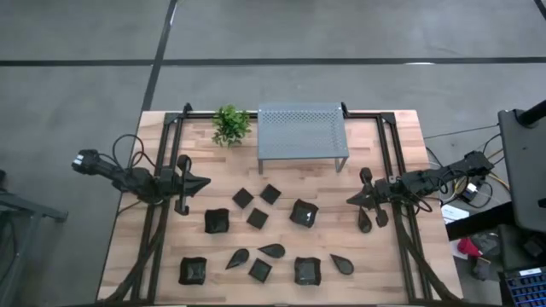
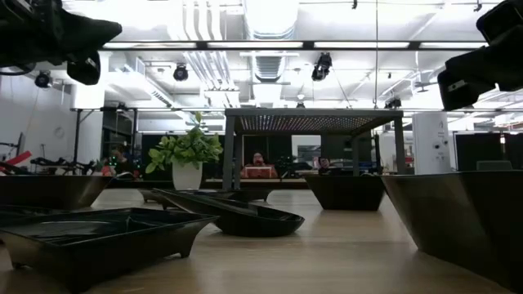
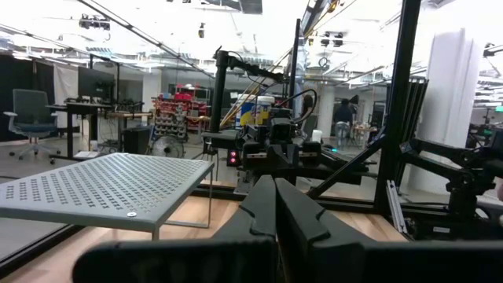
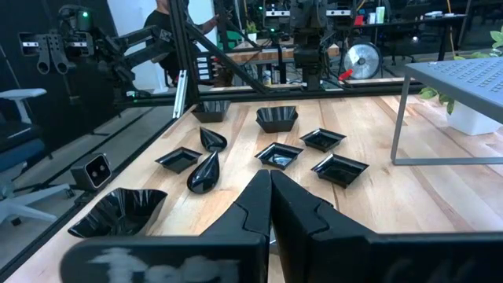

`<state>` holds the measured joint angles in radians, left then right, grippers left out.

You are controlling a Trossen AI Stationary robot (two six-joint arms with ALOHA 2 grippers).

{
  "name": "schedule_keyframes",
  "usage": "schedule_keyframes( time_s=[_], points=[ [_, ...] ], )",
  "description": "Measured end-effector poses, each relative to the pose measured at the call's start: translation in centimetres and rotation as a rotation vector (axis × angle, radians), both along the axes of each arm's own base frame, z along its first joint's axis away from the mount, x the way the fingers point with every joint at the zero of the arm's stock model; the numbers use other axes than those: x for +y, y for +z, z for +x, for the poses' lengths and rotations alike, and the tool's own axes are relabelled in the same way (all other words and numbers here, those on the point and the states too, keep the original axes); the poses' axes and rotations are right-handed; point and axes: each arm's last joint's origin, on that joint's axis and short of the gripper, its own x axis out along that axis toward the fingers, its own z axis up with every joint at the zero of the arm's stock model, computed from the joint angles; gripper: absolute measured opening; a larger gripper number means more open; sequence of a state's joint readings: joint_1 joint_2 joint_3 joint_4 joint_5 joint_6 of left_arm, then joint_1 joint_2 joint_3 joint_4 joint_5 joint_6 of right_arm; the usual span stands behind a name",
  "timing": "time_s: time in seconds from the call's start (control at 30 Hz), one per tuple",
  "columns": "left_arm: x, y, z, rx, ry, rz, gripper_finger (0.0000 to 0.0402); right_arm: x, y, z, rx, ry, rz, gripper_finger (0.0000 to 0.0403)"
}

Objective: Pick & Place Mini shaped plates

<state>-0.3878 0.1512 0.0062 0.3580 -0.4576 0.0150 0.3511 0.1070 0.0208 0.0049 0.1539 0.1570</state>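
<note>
Several small black mini shaped plates lie flat on the wooden table (image 1: 153, 256), apart from one another. They include flat squares (image 1: 243, 198), deeper wavy-rimmed squares (image 1: 304, 212) and teardrop shapes (image 1: 272, 251). One teardrop (image 1: 365, 220) lies right under my right arm. My left gripper (image 1: 207, 182) hovers shut above the table's left side, pointing toward the middle. My right gripper (image 1: 349, 200) hovers shut on the right side, facing it. In the right wrist view the shut fingers (image 4: 269, 196) point over the plates (image 4: 277, 154). Neither gripper holds anything.
A grey perforated metal shelf (image 1: 302, 132) stands at the table's far middle, with a small green plant (image 1: 230, 124) in a white pot to its left. Black frame rails (image 1: 162, 153) run along both sides. Bare wood lies between the shelf and the plates.
</note>
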Motion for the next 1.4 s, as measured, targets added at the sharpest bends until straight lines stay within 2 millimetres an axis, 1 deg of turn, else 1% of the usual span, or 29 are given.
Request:
schedule_keyframes(
  time_s=[0.43, 0.57, 0.6, 0.7, 0.73, 0.93, 1.03, 1.13, 1.23, 1.4],
  points=[
    [0.0, 0.0, 0.0, 0.000, 0.000, 0.000, 0.0000, 0.0, 0.0, 0.0, 0.000, -0.001, 0.000, 0.0008],
    [0.0, 0.0, 0.0, 0.000, 0.000, 0.000, 0.0000, 0.0, 0.3, 0.0, -0.027, -0.002, 0.011, 0.0008],
    [0.0, 0.0, 0.0, 0.001, 0.000, 0.000, 0.0000, 0.0, 0.4, 0.0, -0.035, -0.002, 0.032, 0.0008],
    [0.0, 0.0, 0.0, 0.000, 0.000, 0.000, 0.0000, 0.0, 0.7, 0.0, -0.038, -0.008, 0.180, 0.0008],
    [0.0, 0.0, 0.0, 0.000, 0.000, 0.000, 0.0000, 0.0, 0.9, 0.0, -0.052, -0.014, 0.204, 0.0008],
    [0.0, 0.0, 0.0, 0.000, 0.000, 0.000, 0.0000, -0.1, 2.0, 0.0, -0.163, -0.031, 0.245, 0.0008],
    [0.0, 0.0, 0.0, 0.000, 0.000, 0.000, 0.0000, -0.1, 2.2, 0.0, -0.179, -0.029, 0.268, 0.0008],
    [0.0, 0.0, 0.0, 0.000, 0.000, 0.000, 0.0000, 0.0, 2.3, 0.0, -0.177, 0.010, 0.310, 0.0008],
    [0.0, 0.0, 0.0, 0.000, 0.000, 0.000, 0.0000, 0.1, 2.2, 0.0, -0.165, 0.052, 0.303, 0.0008],
    [0.0, 0.0, 0.0, 0.000, 0.000, 0.000, 0.0000, 0.3, 2.2, 0.4, -0.168, 0.053, 0.246, 0.0008]
  ],
)
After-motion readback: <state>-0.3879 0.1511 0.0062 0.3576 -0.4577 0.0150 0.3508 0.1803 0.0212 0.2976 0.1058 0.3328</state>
